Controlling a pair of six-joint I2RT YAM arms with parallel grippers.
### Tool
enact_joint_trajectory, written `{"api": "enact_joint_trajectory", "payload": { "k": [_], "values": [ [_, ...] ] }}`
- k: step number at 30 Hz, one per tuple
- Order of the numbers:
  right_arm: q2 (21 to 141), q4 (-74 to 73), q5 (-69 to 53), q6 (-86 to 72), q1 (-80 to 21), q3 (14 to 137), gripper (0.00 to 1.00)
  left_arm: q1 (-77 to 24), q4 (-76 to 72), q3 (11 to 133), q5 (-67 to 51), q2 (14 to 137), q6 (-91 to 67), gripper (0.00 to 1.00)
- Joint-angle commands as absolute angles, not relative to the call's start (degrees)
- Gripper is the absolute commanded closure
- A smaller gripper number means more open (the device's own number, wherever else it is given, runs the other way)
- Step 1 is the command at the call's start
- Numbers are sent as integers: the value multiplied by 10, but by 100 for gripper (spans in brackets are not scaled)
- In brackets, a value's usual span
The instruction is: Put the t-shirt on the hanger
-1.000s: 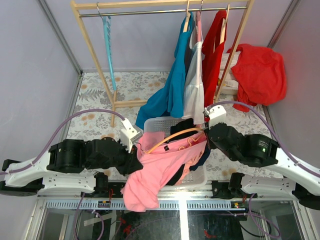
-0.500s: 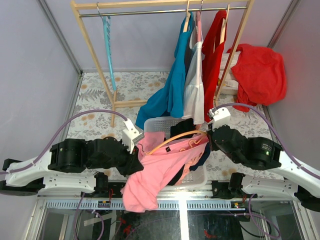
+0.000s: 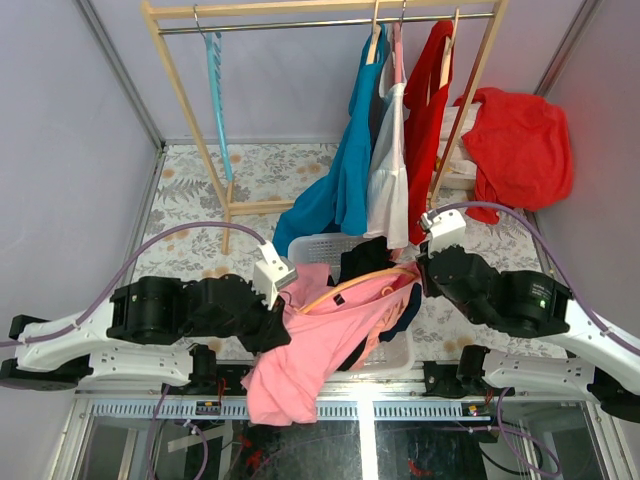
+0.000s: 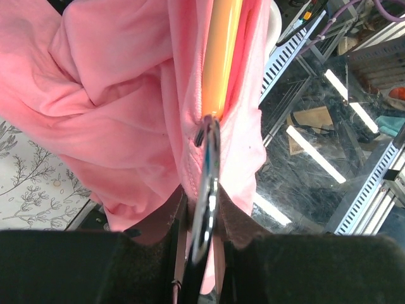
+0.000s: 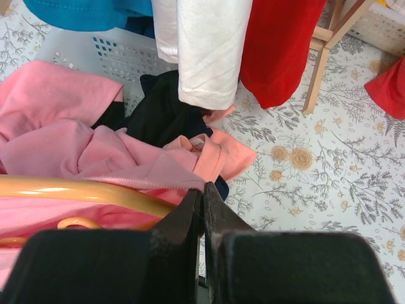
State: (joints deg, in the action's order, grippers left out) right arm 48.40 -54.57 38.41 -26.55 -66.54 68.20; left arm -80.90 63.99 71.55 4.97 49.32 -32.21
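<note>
The pink t-shirt (image 3: 300, 370) hangs bunched between my two arms over the near edge, draped on the orange hanger (image 3: 345, 285). My left gripper (image 3: 275, 325) is shut on the hanger's metal hook (image 4: 207, 164), with pink cloth pressed on both sides of it. In the left wrist view the orange hanger (image 4: 221, 57) runs up inside the t-shirt (image 4: 107, 95). My right gripper (image 5: 204, 187) is shut on the hem of the t-shirt (image 5: 95, 158), just above the hanger (image 5: 82, 193).
A white laundry basket (image 3: 318, 245) under the shirt holds black clothes (image 5: 164, 107) and a salmon garment (image 5: 221, 155). Behind it, a wooden rack (image 3: 190, 100) carries a teal hanger (image 3: 215, 80) and blue (image 3: 345, 170), white (image 3: 388, 180) and red shirts (image 3: 430, 100). A red garment (image 3: 520, 145) lies at right.
Both arms have shifted a little to the right, carrying hanger and t-shirt along. The hanger's arc now lies flatter and closer to the right gripper. Both grips are unchanged.
</note>
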Motion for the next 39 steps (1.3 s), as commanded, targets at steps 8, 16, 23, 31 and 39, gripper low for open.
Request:
{"api": "enact_joint_trajectory", "payload": {
  "k": [8,16,23,31,39],
  "values": [
    [482,-563,386,-223,-660,754,100,-809,700,752,81,525,-319,99],
    [558,-520,280,-162,-659,911,100,-809,748,911,152,587,-305,99],
    [602,-461,147,-107,-660,1049,100,-809,759,1069,193,644,-259,99],
    [649,-409,11,-83,-660,1195,100,-809,700,1193,189,678,-201,99],
    [705,-394,-39,-93,-660,1248,100,-809,665,1234,167,708,-172,99]
  ]
}}
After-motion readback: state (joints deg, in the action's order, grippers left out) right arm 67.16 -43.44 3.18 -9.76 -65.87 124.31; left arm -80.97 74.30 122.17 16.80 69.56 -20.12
